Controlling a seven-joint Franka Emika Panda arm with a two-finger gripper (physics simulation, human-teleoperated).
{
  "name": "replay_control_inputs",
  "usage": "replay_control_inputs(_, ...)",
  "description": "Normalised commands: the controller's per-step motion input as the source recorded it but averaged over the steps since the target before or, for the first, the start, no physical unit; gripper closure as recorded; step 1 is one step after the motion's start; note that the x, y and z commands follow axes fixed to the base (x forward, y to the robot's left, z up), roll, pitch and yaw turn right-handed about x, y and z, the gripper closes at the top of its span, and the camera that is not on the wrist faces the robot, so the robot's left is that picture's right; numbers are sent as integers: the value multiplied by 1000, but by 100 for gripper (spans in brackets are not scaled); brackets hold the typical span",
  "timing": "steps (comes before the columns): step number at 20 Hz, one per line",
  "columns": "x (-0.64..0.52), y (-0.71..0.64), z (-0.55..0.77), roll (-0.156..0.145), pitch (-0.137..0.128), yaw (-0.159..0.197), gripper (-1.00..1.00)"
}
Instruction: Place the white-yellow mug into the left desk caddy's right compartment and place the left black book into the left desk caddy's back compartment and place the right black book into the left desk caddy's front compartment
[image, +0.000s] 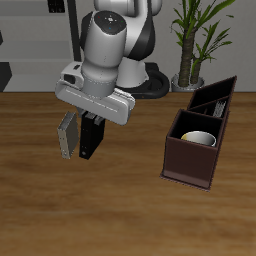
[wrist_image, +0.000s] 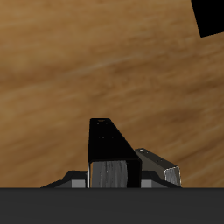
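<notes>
— Between the arm's wrist and the wooden table (image: 120, 215), what is the pincer doing?

— The two-finger gripper (image: 95, 125) hangs directly over an upright black book (image: 91, 138) near the middle of the table. In the wrist view that thin black slab (wrist_image: 109, 149) sits right at the gripper (wrist_image: 111, 171), and the fingers themselves show on either side of it, so the gripper has hold of the book.

— And beside it?

— A second upright book with a grey cover (image: 68, 135) stands just beside the first, and its pale edge (wrist_image: 157, 163) shows in the wrist view. Standing on end, both offer a thin spine for a grasp from above.

— The containers?

— The dark brown-maroon box caddy (image: 190, 165) stands well apart from the books. Its wide square section (image: 197, 135) already holds the small cream-white mug with yellowish inside (image: 199, 139), so the mug step looks done. The two narrow slots (image: 215, 98) farther back seem to hold no book, though something small lies in one.
</notes>
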Motion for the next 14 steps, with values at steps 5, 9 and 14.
replay_control_inputs(5, -432, 568, 129, 51, -17, -22, 100)
replay_control_inputs(9, -400, 263, 77, 17, -28, -28, 100)
replay_control_inputs(14, -662, 495, 157, 41, -62, 23, 100)
